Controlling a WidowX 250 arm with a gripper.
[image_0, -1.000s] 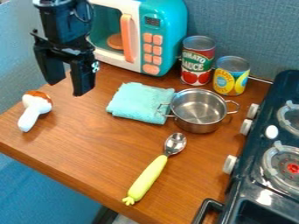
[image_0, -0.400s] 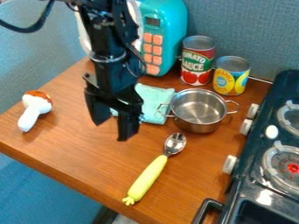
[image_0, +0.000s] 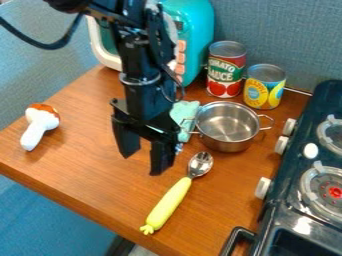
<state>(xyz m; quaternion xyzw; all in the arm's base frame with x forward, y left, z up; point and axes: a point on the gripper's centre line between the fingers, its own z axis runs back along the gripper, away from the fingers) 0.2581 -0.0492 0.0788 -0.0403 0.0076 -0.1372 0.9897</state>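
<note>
The black gripper (image_0: 142, 162) hangs over the middle of the wooden table with its fingers apart and nothing between them. Just right of and below it lies a spoon (image_0: 169, 204) with a yellow-green handle, its metal bowl pointing up and to the right. Behind the gripper, a turquoise cloth (image_0: 184, 113) is partly hidden by the arm. A small metal pot (image_0: 227, 126) stands beside the cloth. Off to the left lies a white mushroom-like toy (image_0: 39, 126) with a brown and white cap.
At the back stands a turquoise toy microwave (image_0: 198, 30), partly behind the arm. Right of it are a tomato sauce can (image_0: 226, 69) and a yellow-blue can (image_0: 264, 87). A dark toy stove (image_0: 290, 187) lines the right side. The table's front edge (image_0: 80, 205) runs diagonally.
From the upper left, the gripper has come down and to the right across the table, staying open. The arm covers more of the microwave and cloth; the objects have not moved.
</note>
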